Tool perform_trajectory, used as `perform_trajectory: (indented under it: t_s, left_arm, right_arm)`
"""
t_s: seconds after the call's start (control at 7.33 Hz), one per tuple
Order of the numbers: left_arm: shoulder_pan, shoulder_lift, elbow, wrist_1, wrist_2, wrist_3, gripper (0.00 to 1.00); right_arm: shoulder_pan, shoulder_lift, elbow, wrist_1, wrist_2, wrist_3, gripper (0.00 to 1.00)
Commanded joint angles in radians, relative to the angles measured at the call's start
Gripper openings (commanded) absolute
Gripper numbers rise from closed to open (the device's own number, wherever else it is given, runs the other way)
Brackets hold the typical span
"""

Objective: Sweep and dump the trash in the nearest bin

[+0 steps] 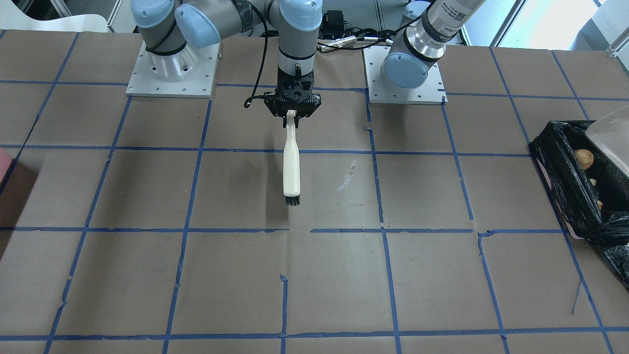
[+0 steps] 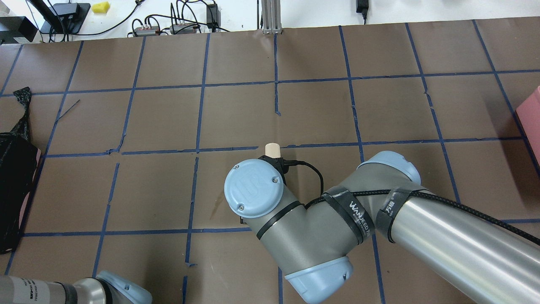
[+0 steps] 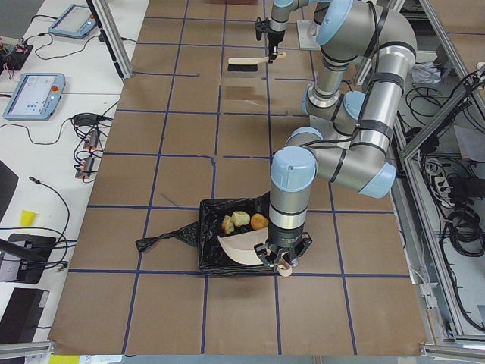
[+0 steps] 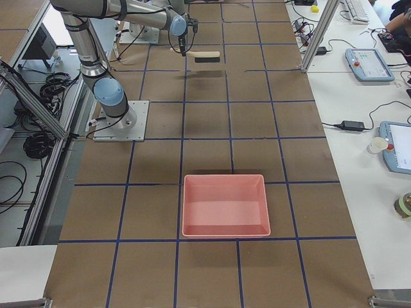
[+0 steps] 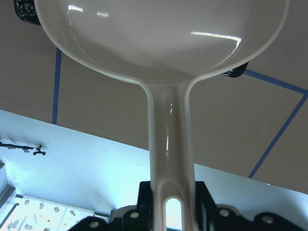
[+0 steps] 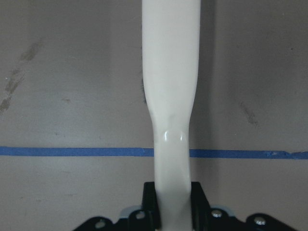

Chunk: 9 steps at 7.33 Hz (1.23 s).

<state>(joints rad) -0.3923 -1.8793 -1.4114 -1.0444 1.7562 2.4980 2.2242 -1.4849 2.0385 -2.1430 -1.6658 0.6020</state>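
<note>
The trash lies inside the bin (image 3: 216,243), which is lined with a black bag: a tan lump (image 1: 585,158) and smaller scraps (image 1: 593,182). In the exterior left view the same trash (image 3: 241,219) sits at the bin's far side. My left gripper (image 3: 282,262) is shut on the handle of a white dustpan (image 3: 241,249), tilted over the bin. The left wrist view shows that dustpan (image 5: 163,38) with nothing in it. At mid-table my right gripper (image 1: 292,114) is shut on the handle of a white brush (image 1: 291,167), its black bristles pointing down at the table.
A pinkish-red tray (image 4: 225,204) stands at the table's end on my right, also showing as the tray's edge (image 2: 532,114) in the overhead view. The bin (image 2: 12,190) is at the overhead view's left edge. Blue tape lines grid the brown table.
</note>
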Motion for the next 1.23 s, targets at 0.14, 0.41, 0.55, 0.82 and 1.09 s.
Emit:
perform_trajectory:
  t_s: [0.14,0.41,0.55,0.82,1.09]
  left_arm:
    - [0.009,0.026,0.031,-0.035,-0.01,0.021,0.03]
    - [0.036,0.077,0.074,-0.165,-0.107,0.006,0.03]
    - [0.043,0.109,0.074,-0.246,-0.162,-0.002,0.03]
    - [0.04,0.153,0.057,-0.331,-0.254,-0.016,0.03]
    - [-0.011,0.16,0.055,-0.388,-0.328,-0.088,0.03]
  right_arm:
    - [0.0,0.0,0.0,0.0,-0.002,-0.002,0.15]
    - [0.0,0.0,0.0,0.0,-0.002,-0.004,0.15]
    - [0.0,0.0,0.0,0.0,-0.002,-0.005,0.15]
    - [0.0,0.0,0.0,0.0,-0.002,-0.008,0.15]
    - [-0.001,0.0,0.0,0.0,-0.003,-0.011,0.15]
